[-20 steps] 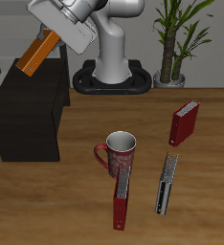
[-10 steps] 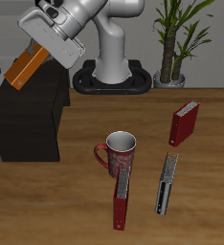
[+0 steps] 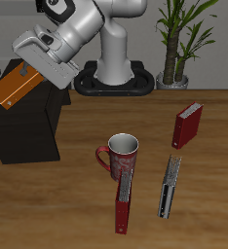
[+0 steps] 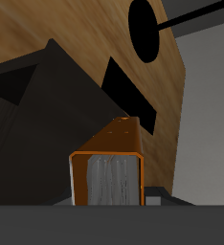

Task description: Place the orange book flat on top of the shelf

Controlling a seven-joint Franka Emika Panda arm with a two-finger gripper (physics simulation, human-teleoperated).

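The orange book (image 3: pixel 16 85) is held tilted in my gripper (image 3: pixel 33 66), just above the flat top of the black shelf (image 3: pixel 33 131). The gripper is shut on the book's end and hangs over the shelf's back part. In the wrist view the orange book (image 4: pixel 109 153) fills the middle, seen end-on with its grey page edges, and the black shelf (image 4: pixel 47 91) lies beyond it. The fingertips are hidden behind the book in the wrist view, but one finger shows in front of it in the exterior view.
A red mug (image 3: pixel 120 154) stands mid-table with a slim dark-red book (image 3: pixel 124 199) standing on its edge before it. A silver-grey book stands on its edge beside that. A thicker red book (image 3: pixel 187 124) stands farther back. A potted plant (image 3: pixel 179 44) is beside the robot's base (image 3: pixel 118 73).
My gripper has swung down and away from the base over the shelf, carrying the orange book lower and closer to the shelf's top. The book now lies less steeply tilted.
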